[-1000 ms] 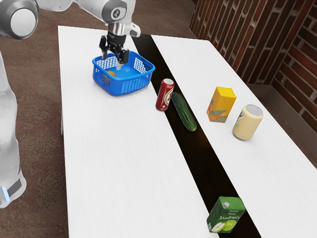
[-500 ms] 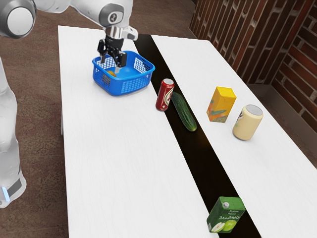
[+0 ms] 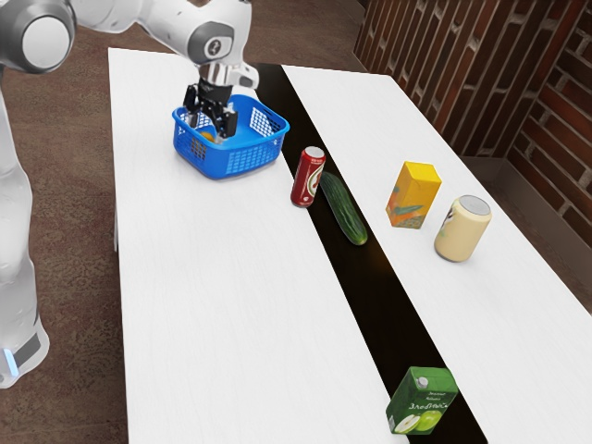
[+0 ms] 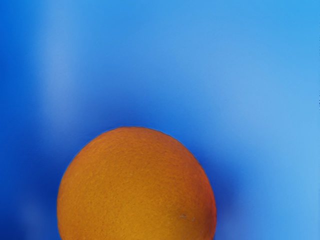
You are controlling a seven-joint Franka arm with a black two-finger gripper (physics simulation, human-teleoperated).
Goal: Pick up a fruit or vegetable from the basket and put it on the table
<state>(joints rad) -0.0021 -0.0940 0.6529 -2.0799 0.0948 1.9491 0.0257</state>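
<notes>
- And over the blue basket (image 3: 231, 165), the black gripper (image 3: 206, 130) is seen lowered to the opening, its two fingers held apart, with nothing clamped between them!
- The orange (image 4: 136, 190) is found inside the basket, set down low near the wall at the exterior view's left, right by the fingertips; in the wrist view its rounded, pitted skin is shown large against blue.
- On the white table (image 3: 213, 305), the basket is placed at the far end, part of its rim hidden by the gripper.
- Just beside it, a red can (image 3: 307, 178) is stood upright, with a cucumber (image 3: 345, 209) laid next to that on the dark strip (image 3: 375, 310).
- Across the strip, a yellow carton (image 3: 413, 195) and a cream-colored can (image 3: 462, 228) are stationed side by side.
- Well apart, at the near end, a green carton (image 3: 422, 401) is posted.
</notes>
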